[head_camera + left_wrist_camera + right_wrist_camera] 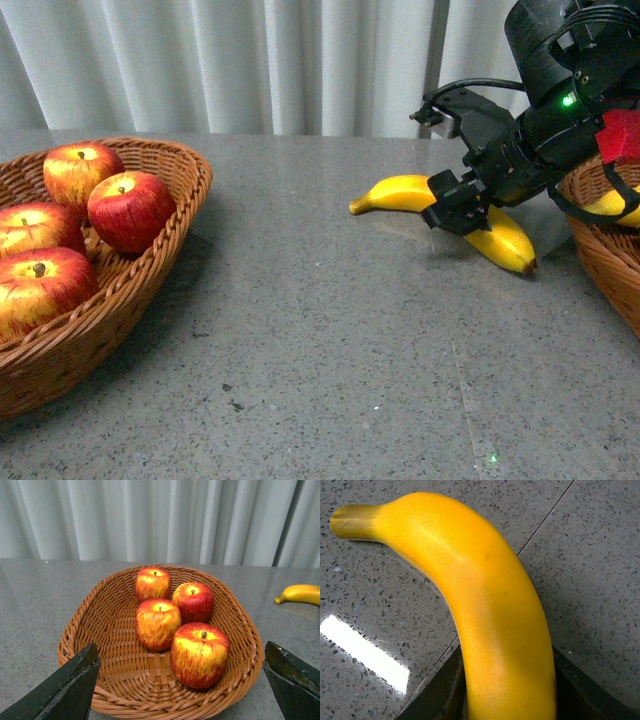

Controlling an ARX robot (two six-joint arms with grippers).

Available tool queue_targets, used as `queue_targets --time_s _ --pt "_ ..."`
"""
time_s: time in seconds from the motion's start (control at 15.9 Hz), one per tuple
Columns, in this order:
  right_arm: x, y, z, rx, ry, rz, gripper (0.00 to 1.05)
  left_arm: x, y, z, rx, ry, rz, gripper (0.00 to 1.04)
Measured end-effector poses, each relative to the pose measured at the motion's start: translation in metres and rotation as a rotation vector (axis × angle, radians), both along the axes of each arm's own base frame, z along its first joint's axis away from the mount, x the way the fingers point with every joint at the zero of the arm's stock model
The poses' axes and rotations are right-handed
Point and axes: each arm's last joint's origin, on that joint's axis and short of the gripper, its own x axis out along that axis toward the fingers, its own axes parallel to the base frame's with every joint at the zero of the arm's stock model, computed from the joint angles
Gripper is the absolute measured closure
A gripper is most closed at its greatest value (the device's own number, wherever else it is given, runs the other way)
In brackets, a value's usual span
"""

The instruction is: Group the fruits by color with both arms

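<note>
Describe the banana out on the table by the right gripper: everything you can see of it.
The long curved bright-yellow banana lies flat on the grey speckled stone table, between the two baskets, nearer the right one. Skin smooth, slightly glossy, unblemished apart from a tiny dark speck; a greenish-brown stem end and a dark tip. The black right gripper straddles its middle, a finger on each side in the right wrist view; whether they press it is unclear.

I am looking across a grey speckled stone counter [330, 330] that is running back to a pale pleated curtain [250, 60] hanging across the whole rear. A thin seam [545, 522] is crossing the counter surface, and a bright patch of overhead light [365, 652] is reflecting off its polish.
</note>
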Motion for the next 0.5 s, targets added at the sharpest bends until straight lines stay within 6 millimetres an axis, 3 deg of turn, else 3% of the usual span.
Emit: queue_targets --time_s 0.06,0.31,0.5 --pt "0.0 0.002 0.0 0.009 -0.007 0.008 0.69 0.0 0.0 0.0 0.0 0.0 0.0 0.07" --pt "0.0 0.007 0.009 0.173 -0.034 0.023 0.71 0.0 0.0 0.0 0.0 0.0 0.0 0.07" --pt "-0.008 -0.005 0.055 0.399 -0.181 0.03 0.71 0.0 0.0 0.0 0.0 0.0 0.0 0.07"
